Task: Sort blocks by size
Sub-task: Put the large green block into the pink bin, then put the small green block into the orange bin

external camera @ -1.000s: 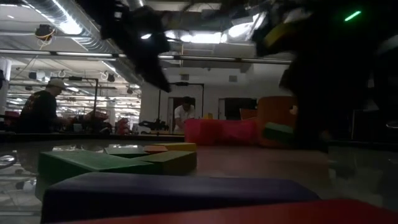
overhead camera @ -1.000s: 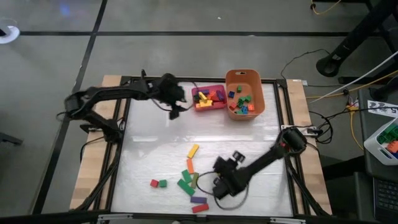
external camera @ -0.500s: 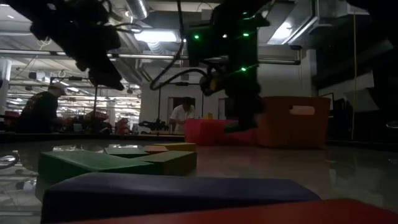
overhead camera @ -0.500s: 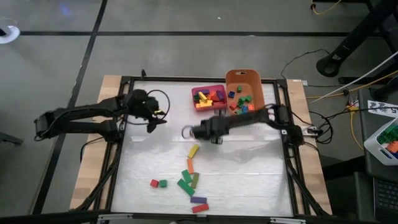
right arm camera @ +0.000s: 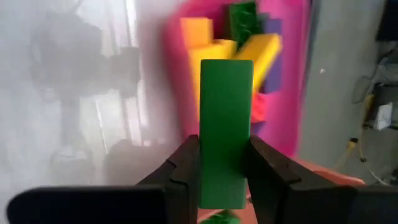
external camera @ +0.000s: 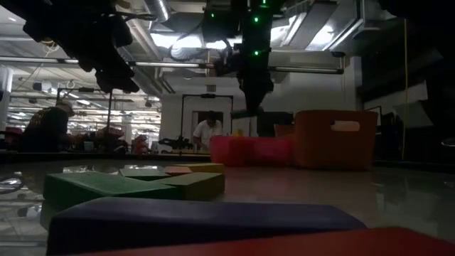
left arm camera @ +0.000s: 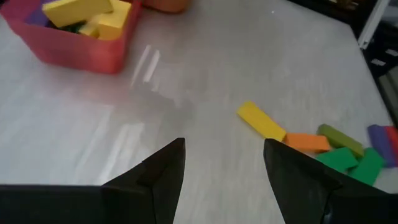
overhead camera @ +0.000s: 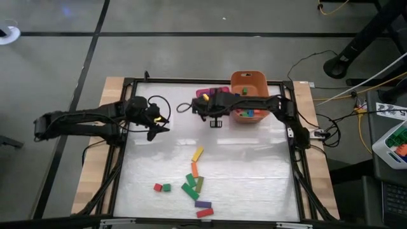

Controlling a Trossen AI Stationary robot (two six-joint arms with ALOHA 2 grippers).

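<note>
My right gripper (overhead camera: 202,107) hangs over the near-left edge of the pink tray (overhead camera: 205,93), shut on a green bar (right arm camera: 226,118). Yellow, green and purple blocks lie in the tray (right arm camera: 292,74). My left gripper (overhead camera: 156,121) is open over bare table near the left edge, holding nothing (left arm camera: 224,168). Loose blocks lie flat on the table's near half: a yellow bar (overhead camera: 198,153), an orange bar (overhead camera: 194,168), green bars (overhead camera: 190,184), a red cube (overhead camera: 157,187), a green cube (overhead camera: 166,187), a purple bar (overhead camera: 203,204) and a red bar (overhead camera: 204,212). My right gripper pinches the green bar's two long sides (right arm camera: 205,168) between its two fingers, near one end. The fingers slant down and lie along the bar, whose free end sticks out past the fingertips. The bar is lifted clear, above the tray's edge.
The orange tub (overhead camera: 248,89) with small cubes stands right of the pink tray at the far edge. A black frame (overhead camera: 127,159) borders the white table top. Beyond the table, people show in the low view (external camera: 210,131).
My right gripper has risen from the loose pile near the front and swung toward the far edge, rolling as it went, carrying the green bar to the pink tray. My left gripper has drawn back from the tray toward the table's left edge, still open.
</note>
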